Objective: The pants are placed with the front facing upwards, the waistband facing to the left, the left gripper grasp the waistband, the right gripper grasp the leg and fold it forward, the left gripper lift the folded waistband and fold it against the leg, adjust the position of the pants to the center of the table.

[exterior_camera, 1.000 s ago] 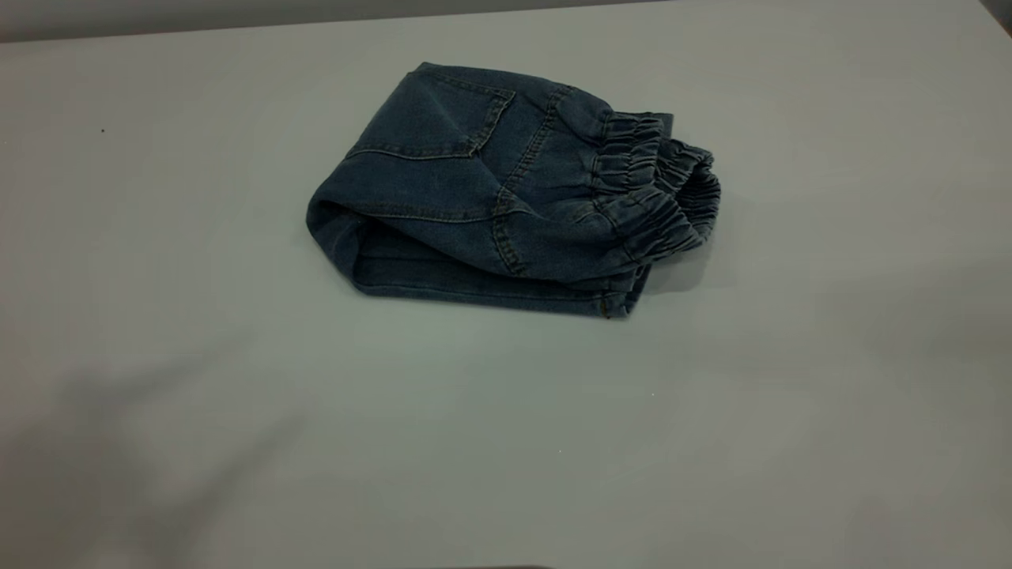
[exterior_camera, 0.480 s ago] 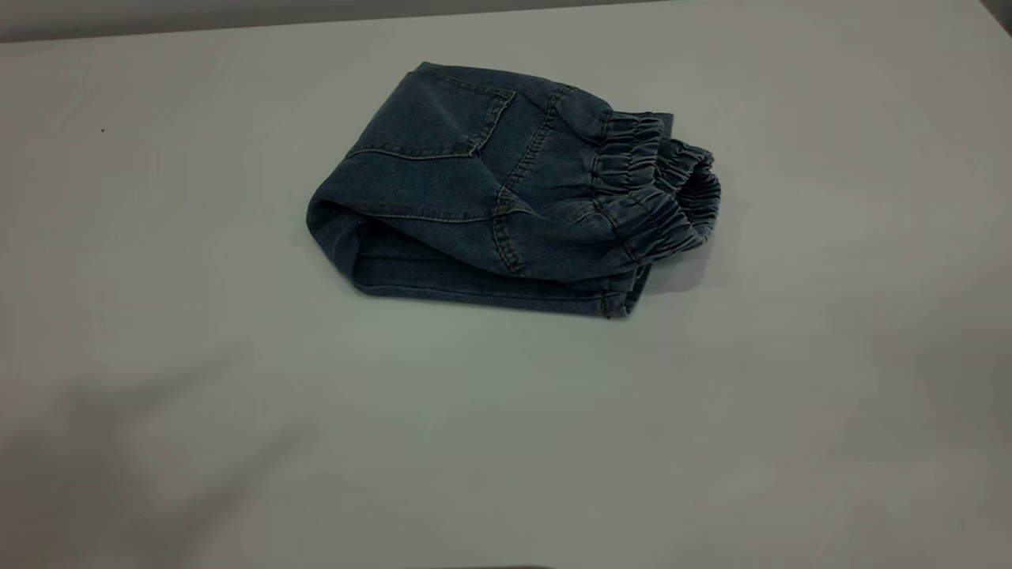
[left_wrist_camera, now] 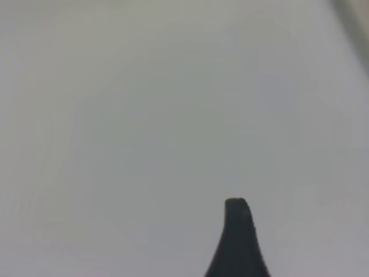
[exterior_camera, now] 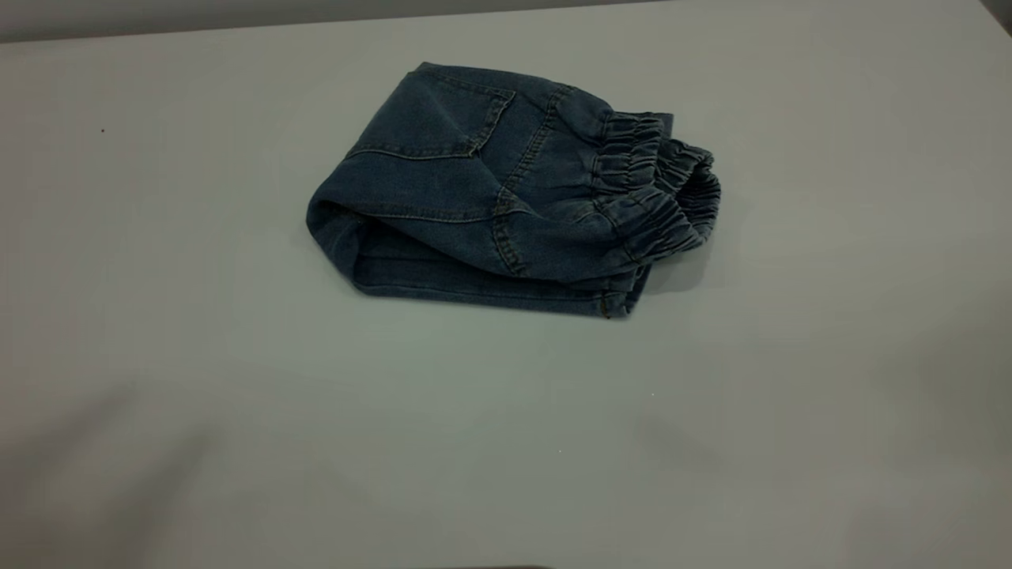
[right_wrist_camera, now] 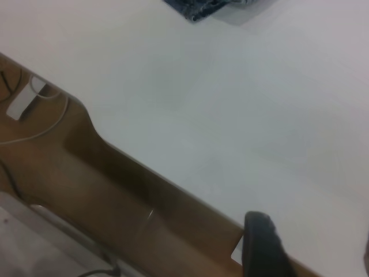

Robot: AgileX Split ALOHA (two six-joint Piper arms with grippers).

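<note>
You have the pants [exterior_camera: 506, 190] folded into a compact bundle, lying alone toward the table's [exterior_camera: 237, 442] far edge, waistband [exterior_camera: 656, 190] on top. Left gripper [left_wrist_camera: 237, 242] and right gripper [right_wrist_camera: 262, 245] sit clear of the pants; whether either is parted or closed cannot be told. Folding looks finished; the next step would be nudging the bundle toward the table's middle.

The pants [exterior_camera: 506, 190] lie folded into a compact bundle on the table [exterior_camera: 237, 356], toward its far edge. The waistband [exterior_camera: 656, 186] sits on top at the bundle's right end, gaping open. A patch pocket [exterior_camera: 439, 114] faces up. Dim patches, perhaps shadows, mark the near-left corner.
</note>
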